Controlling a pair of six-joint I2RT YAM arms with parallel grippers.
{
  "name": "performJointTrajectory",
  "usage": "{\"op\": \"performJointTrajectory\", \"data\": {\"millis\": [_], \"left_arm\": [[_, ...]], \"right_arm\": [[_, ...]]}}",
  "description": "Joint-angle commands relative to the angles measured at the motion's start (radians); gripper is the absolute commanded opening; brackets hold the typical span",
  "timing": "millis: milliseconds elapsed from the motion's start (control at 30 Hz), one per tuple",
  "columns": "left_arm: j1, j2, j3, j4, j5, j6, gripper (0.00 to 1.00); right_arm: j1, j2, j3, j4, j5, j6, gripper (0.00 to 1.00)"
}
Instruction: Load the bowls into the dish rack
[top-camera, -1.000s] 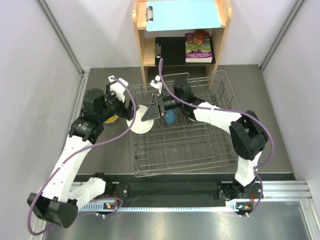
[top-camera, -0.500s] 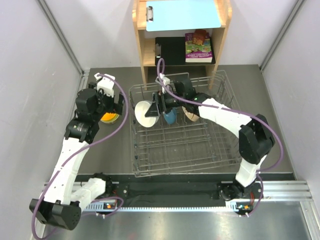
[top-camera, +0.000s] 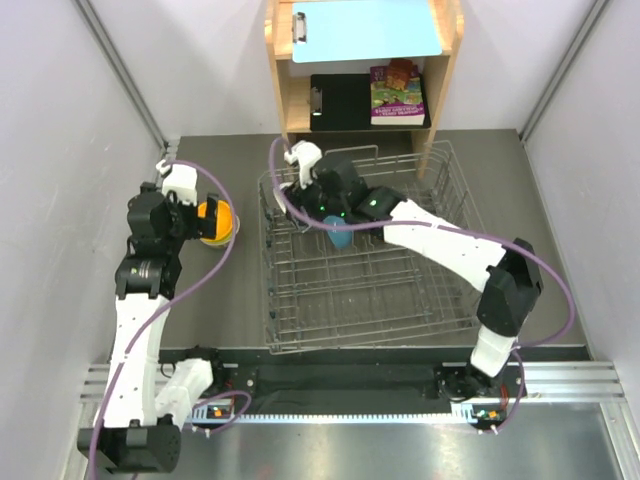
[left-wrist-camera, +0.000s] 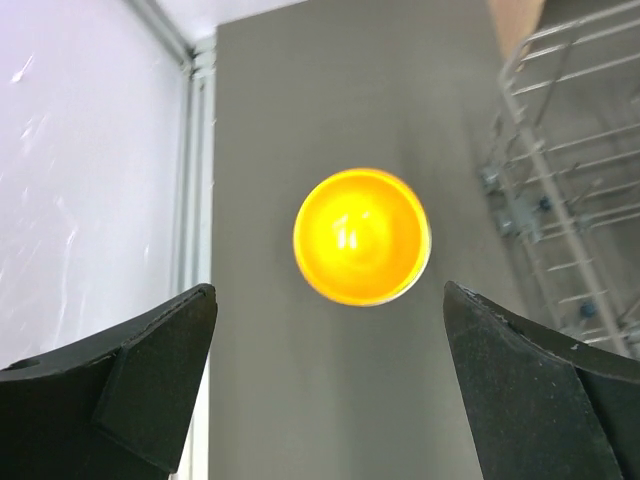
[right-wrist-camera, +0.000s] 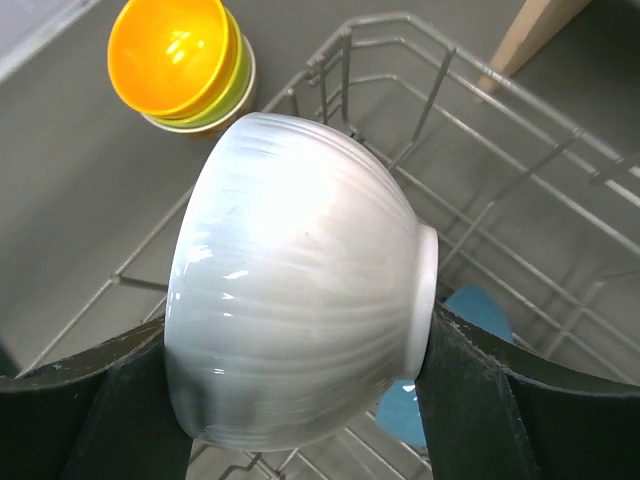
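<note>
My right gripper (right-wrist-camera: 290, 340) is shut on the white bowl (right-wrist-camera: 300, 320), gripping it rim to foot, on its side. It hovers over the far left corner of the silver dish rack (right-wrist-camera: 480, 130). A blue bowl (right-wrist-camera: 475, 315) stands in the rack below. In the top view the right gripper (top-camera: 305, 197) hides the white bowl; the blue bowl (top-camera: 340, 237) and the rack (top-camera: 370, 300) show. My left gripper (left-wrist-camera: 328, 292) is open and empty above the orange bowl (left-wrist-camera: 362, 236). That bowl (top-camera: 217, 222) tops a stack with the lime green bowl (right-wrist-camera: 235, 92) and a beige one (right-wrist-camera: 200, 126), left of the rack.
A wooden shelf unit (top-camera: 290, 100) with a blue clipboard and books stands just behind the rack. Grey walls close in on both sides. The rack's left edge (left-wrist-camera: 545, 200) is close to the right of the bowl stack.
The white bowl passed from the left gripper to the right. The left arm drew back left to above the bowl stack. The right gripper carried the bowl to the rack's far left corner.
</note>
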Motion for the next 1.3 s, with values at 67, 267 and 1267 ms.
{"op": "performJointTrajectory", "data": {"millis": [67, 267, 1267], "left_arm": [[0.044, -0.086, -0.044, -0.056, -0.023, 0.044, 0.99], [0.054, -0.120, -0.057, -0.118, -0.053, 0.055, 0.99], [0.057, -0.187, -0.136, -0.130, -0.044, -0.016, 0.99]], "right_arm": [[0.102, 0.009, 0.103, 0.053, 0.433, -0.151, 0.00], [0.125, 0.037, 0.101, 0.076, 0.599, -0.178, 0.00], [0.243, 0.209, 0.147, 0.104, 0.791, -0.232, 0.00]]}}
